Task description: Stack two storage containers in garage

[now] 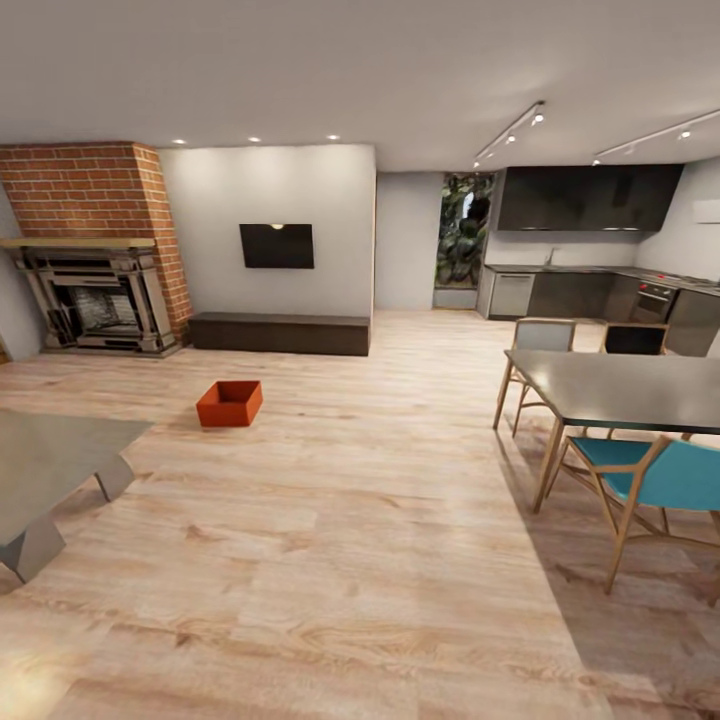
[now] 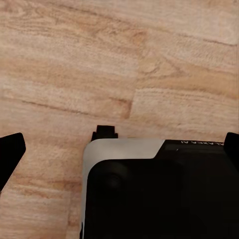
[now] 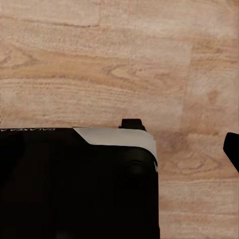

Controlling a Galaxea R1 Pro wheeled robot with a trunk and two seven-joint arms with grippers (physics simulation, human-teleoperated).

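Observation:
I am in the living room. One orange-red open-topped storage container (image 1: pixel 230 403) sits on the light wood planks, left of centre and a few metres ahead, in front of the dark low TV bench (image 1: pixel 279 333). It looks empty. In the left wrist view my left gripper (image 2: pixel 119 147) is open, a black fingertip (image 2: pixel 11 149) at each side edge, with only planks and my own base (image 2: pixel 159 194) below. My right gripper (image 3: pixel 119 149) hangs over planks and the base too, with one fingertip (image 3: pixel 232 148) at the frame's edge, so it is open. The garage is out of view.
A brick fireplace (image 1: pixel 95 250) stands at the far left and a grey low table (image 1: pixel 50 470) at the near left. A dark dining table (image 1: pixel 620 390) with wooden chairs, one with a teal seat (image 1: pixel 650 475), fills the right. The kitchen (image 1: pixel 590 270) lies beyond.

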